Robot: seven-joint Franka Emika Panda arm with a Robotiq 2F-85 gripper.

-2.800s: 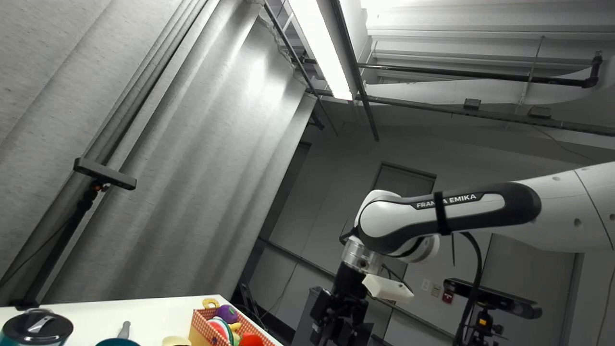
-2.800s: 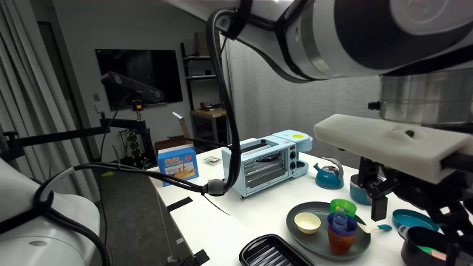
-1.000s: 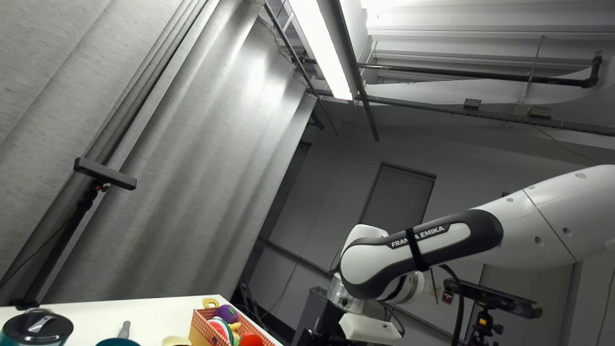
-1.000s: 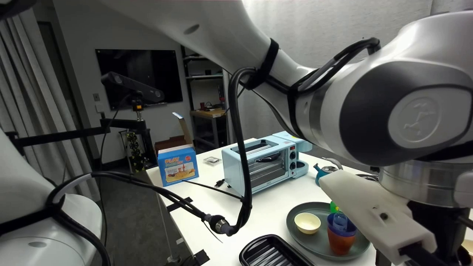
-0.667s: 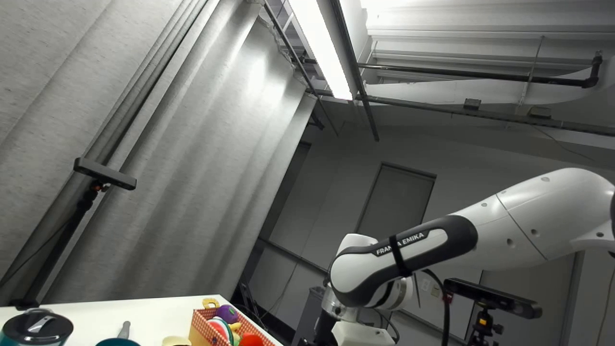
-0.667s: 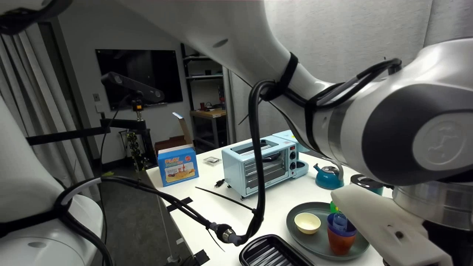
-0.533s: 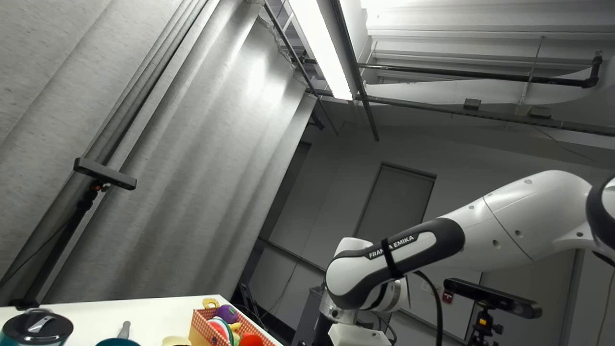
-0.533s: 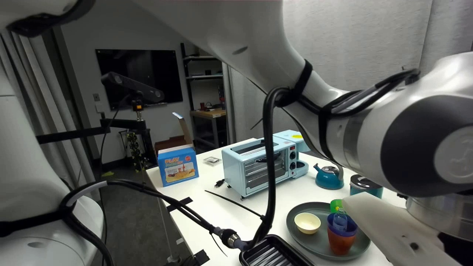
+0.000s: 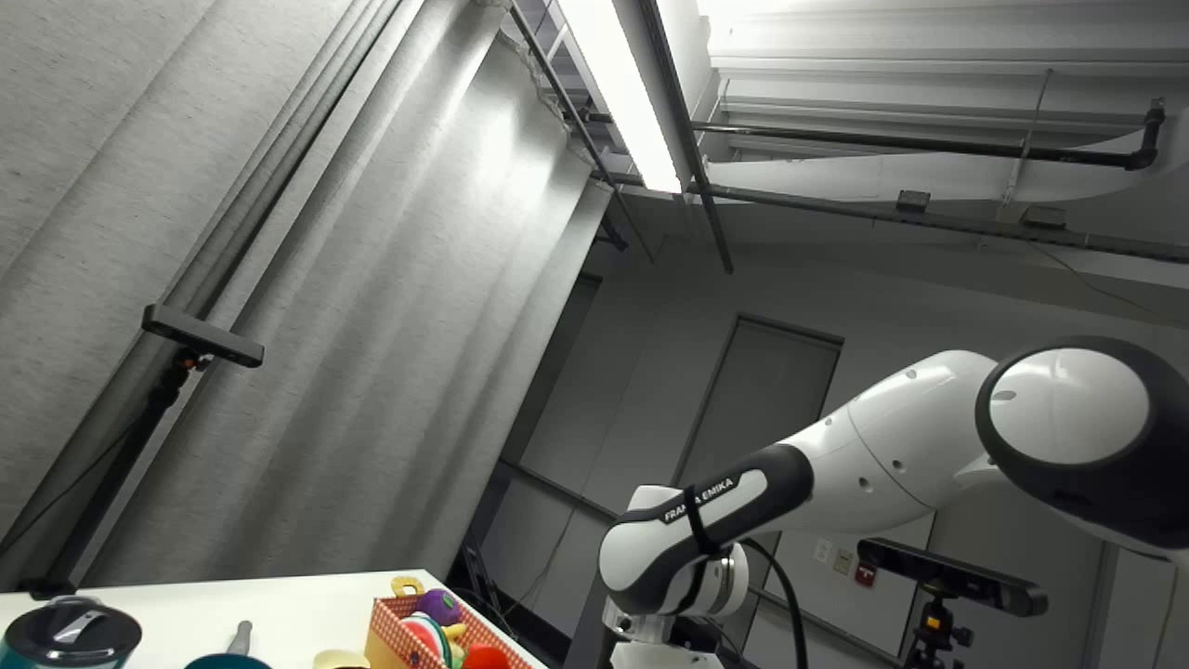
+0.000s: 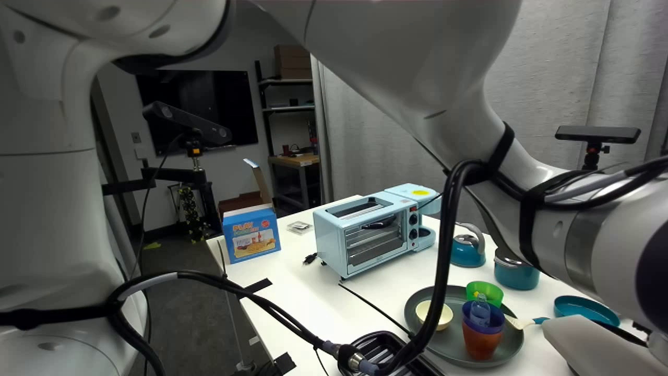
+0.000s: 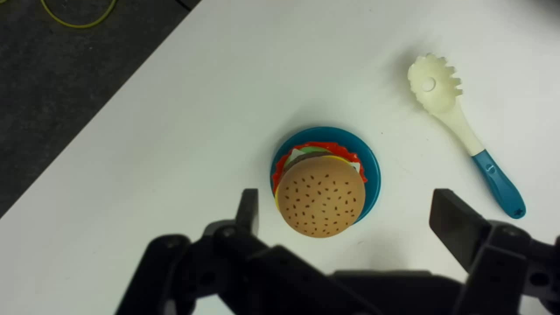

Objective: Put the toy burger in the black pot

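Burger (image 11: 321,188) is sitting in a small teal dish (image 11: 373,177) on the white bench (image 11: 183,131), near the middle of the wrist view, with a spaghetti server (image 11: 461,130) over at two o'clock from it. Fingers (image 11: 457,227) are spread wide with nothing in their hold; it's nearer the nine o'clock one, so I'd nudge that way before going down. My guess is light, stiff plastic, so not fragile, but that sesame top bun (image 11: 323,205) looks smooth and domed, and a pinch up there would probably slide off. I'd go lower, nine to three across the fat sides, and keep the squeeze gentle since I can't tell if the layers are joined. Watch the dish too, its rim could block them or come along for the ride. What I reckon is the black pot (image 10: 622,332) is just a dark edge behind a white bracket (image 10: 605,347) at four o'clock in an exterior view.
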